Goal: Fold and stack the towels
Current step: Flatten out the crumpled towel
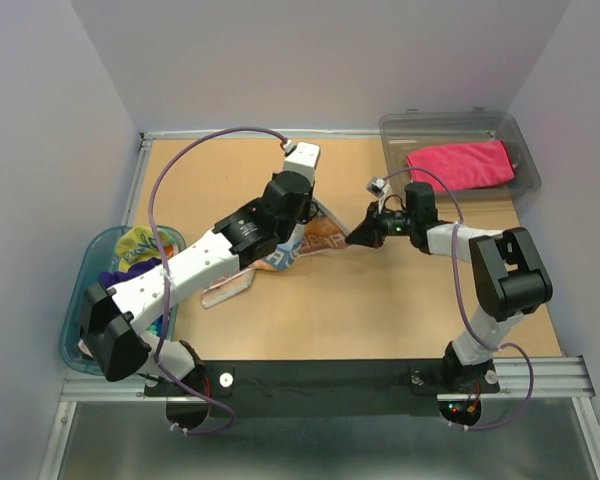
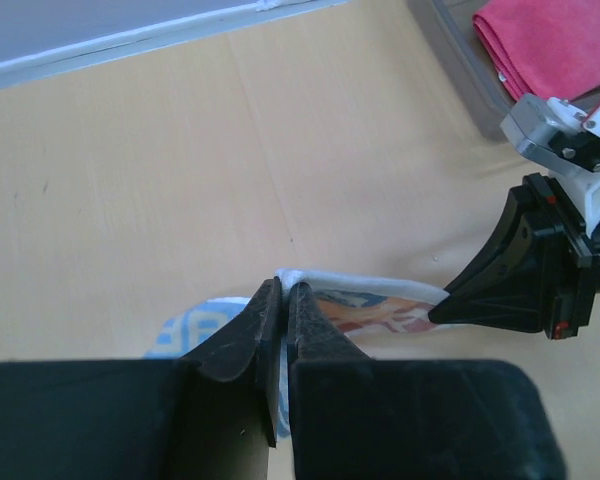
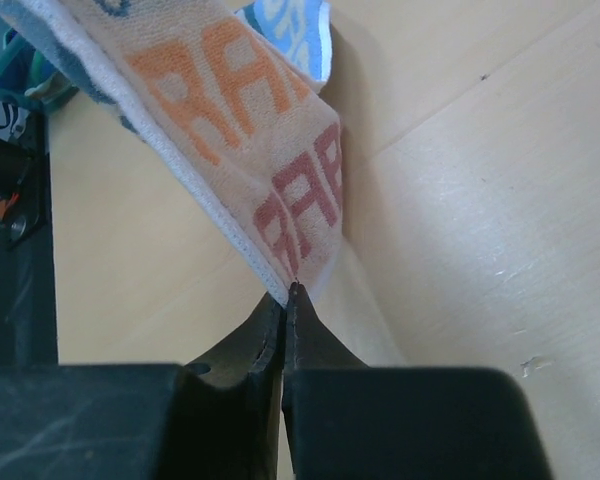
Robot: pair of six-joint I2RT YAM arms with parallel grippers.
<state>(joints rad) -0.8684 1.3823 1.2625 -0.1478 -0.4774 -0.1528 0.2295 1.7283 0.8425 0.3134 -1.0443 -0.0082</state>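
- Top view: the striped towel (image 1: 315, 240) sits in the middle of the desk (image 1: 380, 310), partly hidden under the left arm (image 1: 210, 260). The right gripper (image 1: 365, 238) meets its right corner. A folded pink towel (image 1: 458, 165) lies in the clear bin (image 1: 400, 130) at the far right. A yellow towel (image 1: 135, 245) and a purple towel (image 1: 115, 278) sit in the blue-rimmed tub (image 1: 80, 290) on the left.
- Left wrist view: the left gripper (image 2: 283, 290) has its jaws clenched on the striped towel's white edge. The right gripper's tip touches the same towel a little way along.
- Right wrist view: the right gripper's jaws are clenched on the towel's hemmed corner, and the lettered cloth is raised above the desk.
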